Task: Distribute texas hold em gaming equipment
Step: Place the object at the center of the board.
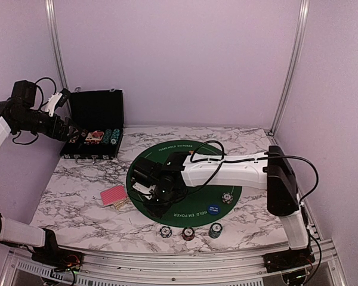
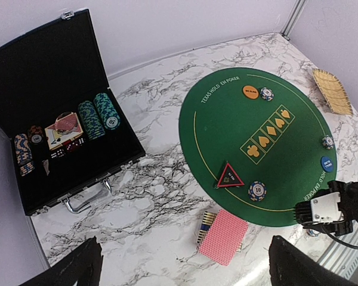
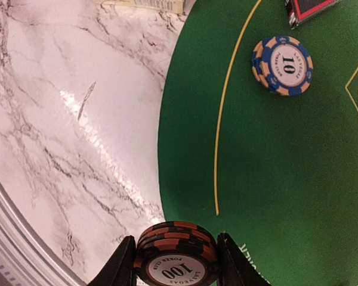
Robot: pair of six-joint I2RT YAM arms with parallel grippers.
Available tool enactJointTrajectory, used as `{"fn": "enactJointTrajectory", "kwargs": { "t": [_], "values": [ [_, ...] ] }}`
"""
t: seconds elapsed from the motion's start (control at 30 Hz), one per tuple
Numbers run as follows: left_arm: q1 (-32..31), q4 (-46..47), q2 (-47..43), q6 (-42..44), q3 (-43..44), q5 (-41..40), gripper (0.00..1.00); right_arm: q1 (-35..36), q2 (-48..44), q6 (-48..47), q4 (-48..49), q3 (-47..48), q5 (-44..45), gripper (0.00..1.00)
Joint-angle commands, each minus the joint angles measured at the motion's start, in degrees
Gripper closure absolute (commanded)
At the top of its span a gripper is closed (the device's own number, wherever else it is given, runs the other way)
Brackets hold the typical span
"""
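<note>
black chip stack clamped in right pincer, at green mat edge | left pincer apart, empty

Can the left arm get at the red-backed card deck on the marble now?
Probably yes: the left end effector is open and empty, and nothing covers the red-backed card deck; the right end effector, shut on black-orange chips, hangs nearby.

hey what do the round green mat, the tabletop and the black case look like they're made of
Round green mat: felt or similar cloth, matte; its surface looks finely fuzzy up close. Tabletop: marble-patterned, glossy, with a light glare; real stone or printed laminate, cannot tell. Black case: dark matte lining, probably fabric; its handle shines like metal.
</note>
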Motion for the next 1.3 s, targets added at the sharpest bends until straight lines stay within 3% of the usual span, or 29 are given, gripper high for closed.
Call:
{"fn": "enactJointTrajectory", "kwargs": {
  "t": [0.0,0.47,0.63,0.83,0.97,1.07,1.27],
  "values": [
    [-0.2,-1.5,-1.4,0.2,0.7,1.6,0.01,-2.1,5.5,-0.8,2.4,7.2,0.4,0.80],
    [-0.3,-1.5,-1.1,0.3,0.6,1.7,0.01,-6.0,12.7,1.4,8.3,11.9,-0.7,0.79],
    [-0.3,-1.5,-0.9,0.5,0.6,1.9,0.01,-6.2,12.8,1.2,8.0,11.1,-1.6,0.66],
    [-0.2,-1.5,-1.0,0.6,0.7,1.7,0.01,-6.2,11.9,1.0,8.0,10.3,-4.0,0.62],
    [-0.3,-1.5,-1.0,0.6,0.5,1.7,0.01,-6.2,11.9,0.6,7.3,11.0,-3.3,0.40],
    [-0.2,-1.5,-1.2,0.6,0.4,1.7,0.01,-6.4,11.7,0.5,6.6,12.0,-2.5,0.31],
    [-0.2,-1.5,-1.5,0.7,0.2,1.6,0.01,-6.9,9.0,0.5,5.5,13.0,0.7,0.29]
  ]
}}
